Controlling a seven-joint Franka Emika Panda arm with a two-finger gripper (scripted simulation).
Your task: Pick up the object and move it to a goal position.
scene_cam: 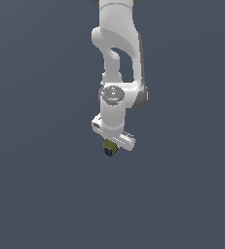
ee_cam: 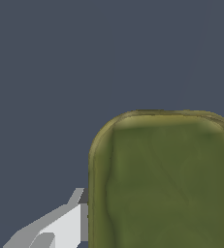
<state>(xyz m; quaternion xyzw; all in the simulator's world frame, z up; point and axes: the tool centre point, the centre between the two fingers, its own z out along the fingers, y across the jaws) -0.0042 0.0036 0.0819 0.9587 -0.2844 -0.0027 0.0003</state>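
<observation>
The object [scene_cam: 109, 149] is a small olive-green box with dark navy and yellow patches. In the exterior view it sits directly under the white gripper [scene_cam: 112, 142], between its fingers, and is narrower than the gripper's hand. In the wrist view the object [ee_cam: 164, 184] fills much of the picture as a rounded olive-green face. One grey-white finger [ee_cam: 67, 225] presses against its side; the other finger is out of view. The gripper is shut on the object. Whether the object rests on the dark surface or hangs above it cannot be told.
The white arm [scene_cam: 116, 58] reaches down from the top of the exterior view. A plain dark grey-blue surface [scene_cam: 36, 185] lies all around it. No goal marker or other object shows.
</observation>
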